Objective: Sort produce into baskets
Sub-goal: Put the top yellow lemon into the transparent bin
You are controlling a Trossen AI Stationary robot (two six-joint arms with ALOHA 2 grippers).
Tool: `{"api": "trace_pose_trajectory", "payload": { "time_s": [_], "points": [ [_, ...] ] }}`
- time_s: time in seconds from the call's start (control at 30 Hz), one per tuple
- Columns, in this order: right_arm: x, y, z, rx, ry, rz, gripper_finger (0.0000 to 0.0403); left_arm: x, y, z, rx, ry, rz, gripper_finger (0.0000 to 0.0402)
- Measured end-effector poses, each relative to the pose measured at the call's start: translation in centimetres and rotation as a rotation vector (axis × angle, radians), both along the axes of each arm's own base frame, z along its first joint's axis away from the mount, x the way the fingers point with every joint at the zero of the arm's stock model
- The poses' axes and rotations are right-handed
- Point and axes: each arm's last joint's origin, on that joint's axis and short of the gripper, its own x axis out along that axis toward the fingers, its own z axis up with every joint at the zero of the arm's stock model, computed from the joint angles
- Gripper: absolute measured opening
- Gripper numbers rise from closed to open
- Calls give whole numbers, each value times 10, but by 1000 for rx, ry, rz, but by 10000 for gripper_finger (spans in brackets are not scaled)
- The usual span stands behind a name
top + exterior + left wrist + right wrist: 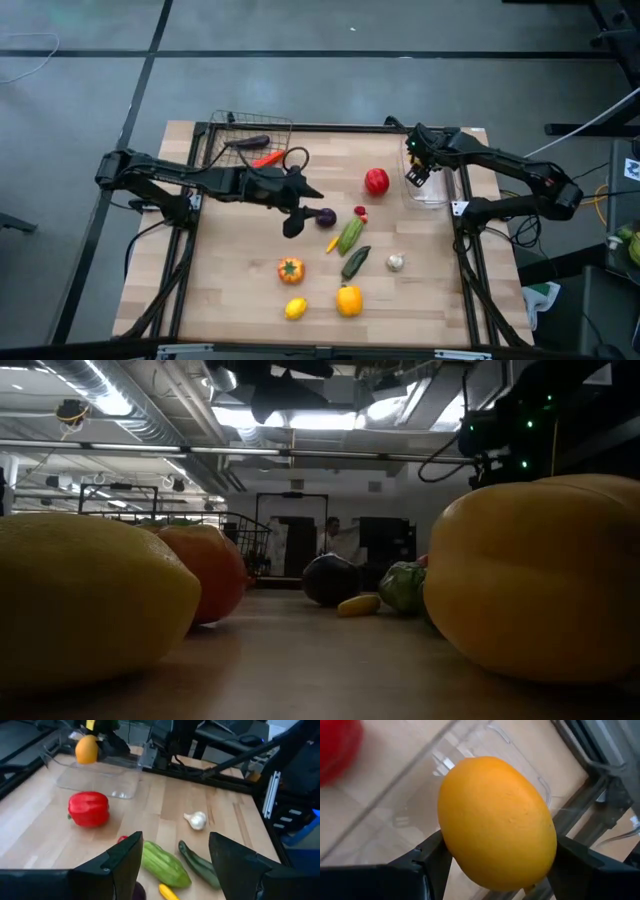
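Observation:
My right gripper (pixel 416 172) is shut on an orange fruit (pixel 497 822) above the clear plastic bin (pixel 432 190) at the table's far right. My left gripper (pixel 303 208) is open and empty, above the table's middle beside a purple eggplant (pixel 325 216). In its wrist view its fingers stand apart over a light green cucumber (pixel 162 865). The wire mesh basket (pixel 250 132) at the far left holds a dark eggplant and an orange carrot (pixel 267 158). My right gripper pinches the orange fruit between its two fingers, one finger (pixel 427 860) on each of its opposite sides (pixel 451 851). The fruit is lifted clear, above the clear bin's open top. It also shows in the left wrist view (pixel 86 749).
Loose on the table lie a red pepper (pixel 376 181), a small red piece (pixel 360 212), a dark green cucumber (pixel 355 262), a garlic bulb (pixel 395 262), an orange tomato (pixel 290 269), a lemon (pixel 295 308) and a yellow pepper (pixel 348 300). A person stands far behind the table.

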Motion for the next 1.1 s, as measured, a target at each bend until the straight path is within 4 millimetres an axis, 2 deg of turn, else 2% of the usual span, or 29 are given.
{"api": "trace_pose_trajectory", "payload": {
  "time_s": [0.23, 0.37, 0.63, 0.8, 1.1],
  "points": [
    [-13, -11, -22, -15, -22, -59, 260, -2, -5, -8, 6, 16, 6, 225],
    [-15, -16, -32, -12, -91, -71, 260, -2, -5, -14, 6, -15, 7, 225],
    [-16, -14, -48, -23, -129, -62, 272, -5, -5, -27, -18, -21, 16, 225],
    [-17, -13, -52, -20, -126, -64, 287, -6, -5, -33, -21, -37, 16, 225],
    [-17, -13, -51, -20, -130, -64, 296, -6, -5, -33, -18, -39, 15, 225]
  ]
}}
